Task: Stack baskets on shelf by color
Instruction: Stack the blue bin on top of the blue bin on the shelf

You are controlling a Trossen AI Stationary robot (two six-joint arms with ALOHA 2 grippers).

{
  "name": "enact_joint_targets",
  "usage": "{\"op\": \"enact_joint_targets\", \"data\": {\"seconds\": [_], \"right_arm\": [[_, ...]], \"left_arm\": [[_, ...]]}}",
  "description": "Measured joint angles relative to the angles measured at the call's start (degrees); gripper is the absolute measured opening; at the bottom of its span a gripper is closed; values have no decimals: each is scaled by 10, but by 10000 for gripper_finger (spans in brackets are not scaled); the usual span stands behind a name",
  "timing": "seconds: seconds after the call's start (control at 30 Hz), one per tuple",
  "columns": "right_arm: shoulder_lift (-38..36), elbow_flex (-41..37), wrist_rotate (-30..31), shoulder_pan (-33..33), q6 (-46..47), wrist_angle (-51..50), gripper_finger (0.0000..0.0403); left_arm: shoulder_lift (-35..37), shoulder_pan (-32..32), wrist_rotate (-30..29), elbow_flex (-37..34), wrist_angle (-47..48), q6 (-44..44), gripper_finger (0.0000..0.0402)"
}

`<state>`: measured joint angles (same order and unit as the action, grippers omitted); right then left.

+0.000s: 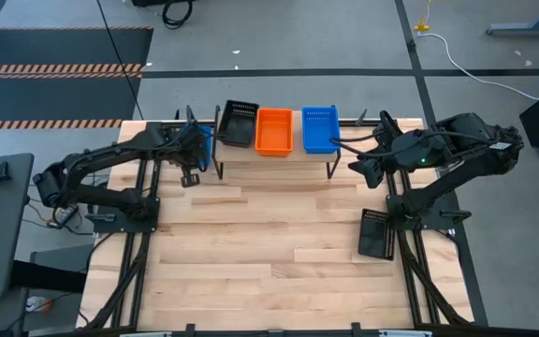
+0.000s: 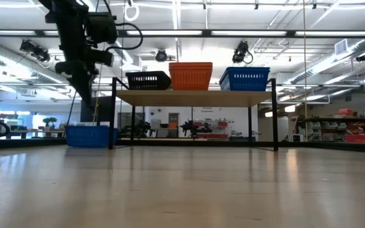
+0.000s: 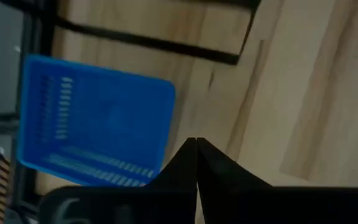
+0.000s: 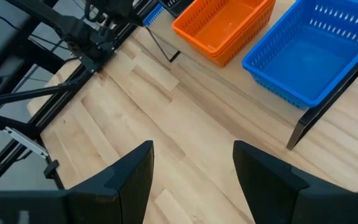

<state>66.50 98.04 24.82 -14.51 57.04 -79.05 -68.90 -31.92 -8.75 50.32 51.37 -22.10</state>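
Beside the shelf's [image 1: 279, 161] left end, a loose blue basket [image 2: 90, 135] sits on the table [image 1: 269, 253], close below the left end effector [image 1: 193, 171], whose fingers are pressed shut on nothing. From the wrist view its long axis runs roughly parallel to the near shelf leg. The left arm is clearly nearer. On the shelf stand a black stack [image 1: 239, 123], an orange stack [image 1: 274, 131] and a blue stack [image 1: 320, 129]; how many each holds I cannot tell. The right end effector [image 1: 356, 167] hangs spread open off the shelf's right end, with a lone black basket [image 1: 376, 234] on the table in front of it.
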Motion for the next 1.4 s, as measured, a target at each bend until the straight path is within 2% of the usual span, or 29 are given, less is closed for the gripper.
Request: {"op": "enact_joint_targets", "data": {"seconds": [0.1, 0.2, 0.4, 0.6, 0.73, 0.87, 0.97, 1.03, 1.13, 1.33, 1.4], "right_arm": [[0, 0, 0, 1, 0, -1, 226], [0, 0, -5, 1, 0, -1, 226], [0, 0, -9, 1, 17, -1, 226], [0, 0, -10, 1, 19, -1, 226], [0, 0, -11, 1, 20, 1, 226], [0, 0, -17, 1, 39, 1, 226], [0, 0, -19, 1, 43, 1, 226], [0, 0, -18, 1, 43, 1, 226], [0, 0, -18, 1, 45, 1, 226], [0, 0, -18, 1, 45, 0, 226], [0, 0, -18, 2, 45, 0, 226]], "left_arm": [[0, -8, -14, 1, -7, -26, 12], [-2, -22, -31, -18, -6, -49, 43], [-2, -56, -60, -87, -13, -90, 134], [-2, -59, -130, -139, -99, -104, 219], [-2, -59, -127, -162, -158, -135, 252], [-2, -58, -91, -177, -181, -174, 262], [-2, -59, -86, -188, -189, -212, 249], [-2, -59, -85, -198, -188, -236, 225], [-2, -59, -85, -208, -185, -235, 171], [-1, -57, -83, -195, -154, -204, 30], [-1, -57, -81, -177, -133, -197, 12]]}}
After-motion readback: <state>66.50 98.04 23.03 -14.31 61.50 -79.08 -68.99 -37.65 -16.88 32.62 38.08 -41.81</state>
